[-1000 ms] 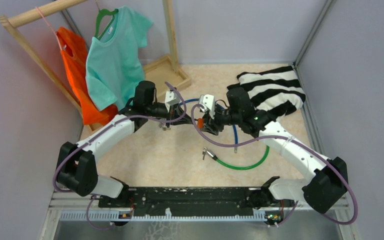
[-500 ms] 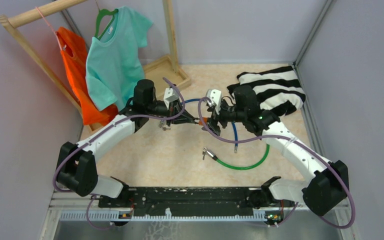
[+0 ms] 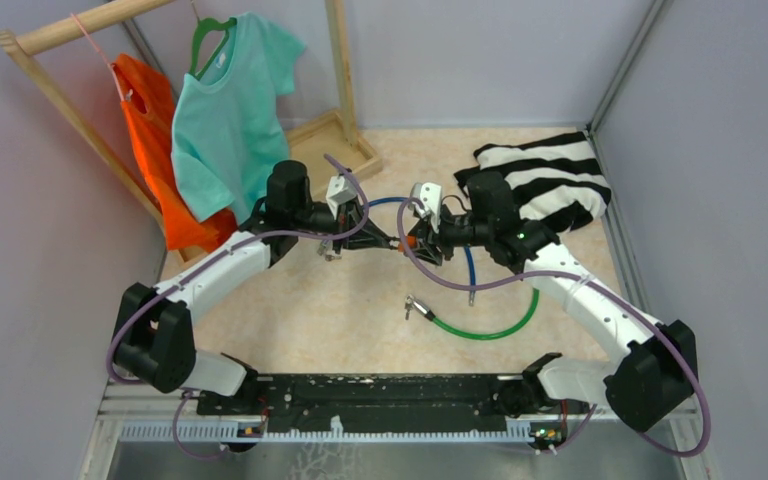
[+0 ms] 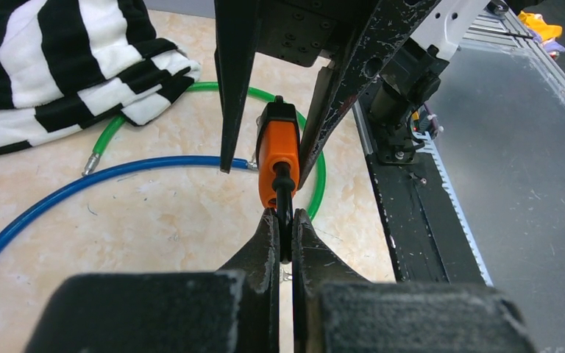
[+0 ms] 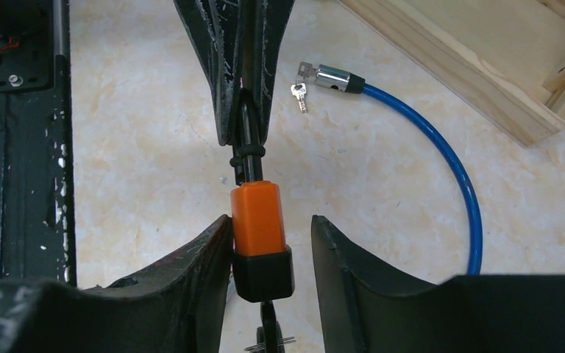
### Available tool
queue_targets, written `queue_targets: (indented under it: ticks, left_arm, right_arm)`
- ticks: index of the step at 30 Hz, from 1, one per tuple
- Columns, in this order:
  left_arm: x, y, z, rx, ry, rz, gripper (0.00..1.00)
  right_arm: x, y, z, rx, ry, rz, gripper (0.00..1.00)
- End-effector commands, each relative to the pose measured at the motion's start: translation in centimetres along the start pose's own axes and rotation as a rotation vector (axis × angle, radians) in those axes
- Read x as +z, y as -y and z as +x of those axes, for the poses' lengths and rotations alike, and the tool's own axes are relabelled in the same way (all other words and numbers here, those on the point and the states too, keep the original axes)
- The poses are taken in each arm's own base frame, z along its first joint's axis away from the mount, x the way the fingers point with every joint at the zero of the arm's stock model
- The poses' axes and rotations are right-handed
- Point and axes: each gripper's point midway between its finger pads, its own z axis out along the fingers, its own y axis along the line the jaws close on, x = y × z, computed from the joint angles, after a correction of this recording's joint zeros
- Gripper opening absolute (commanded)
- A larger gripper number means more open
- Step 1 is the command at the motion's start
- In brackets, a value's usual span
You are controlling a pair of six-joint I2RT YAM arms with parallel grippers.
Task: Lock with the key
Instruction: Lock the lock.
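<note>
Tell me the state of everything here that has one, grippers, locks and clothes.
left gripper: shut on the orange lock's black stem
right gripper: open, straddling the orange lock
blue cable: lying on the table, keys at its metal end
teal shirt: hanging on a hanger
striped cloth: crumpled on the table

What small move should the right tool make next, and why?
Probably close the right tool on the orange plastic lock body: its fingers flank the body, one touching, a gap at the other, while the shut left tool pinches the black stem.
</note>
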Motion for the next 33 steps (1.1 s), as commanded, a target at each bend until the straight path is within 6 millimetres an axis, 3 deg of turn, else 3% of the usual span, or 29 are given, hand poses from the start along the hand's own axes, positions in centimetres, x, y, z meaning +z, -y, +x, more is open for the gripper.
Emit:
queue_targets:
  ticks: [1, 9, 14, 26, 33]
  left_arm:
    - [0.0, 0.9, -1.2, 0.060, 0.029, 0.038, 0.00]
    - [0.0, 1.2, -1.3, 0.060, 0.034, 0.044, 0.00]
    - [-0.1, 1.4, -1.3, 0.056, 0.038, 0.046, 0.00]
    - [-0.2, 1.9, -1.4, 0.064, 0.045, 0.049, 0.00]
    - [-0.3, 1.9, -1.2, 0.063, 0.047, 0.044, 0.00]
  right_arm:
    - [-0.3, -0.2, -1.3, -0.038, 0.047, -0.024, 0.42]
    - [-0.2, -0.2, -0.9, -0.033, 0.039, -0.025, 0.49]
    - [-0.1, -0.3, -0.8, -0.030, 0.039, -0.034, 0.46]
    - [0.4, -0.4, 0.5, -0.016, 0.011, -0.044, 0.50]
    - [0.4, -0.6, 0.2, -0.018, 0.020, -0.063, 0.41]
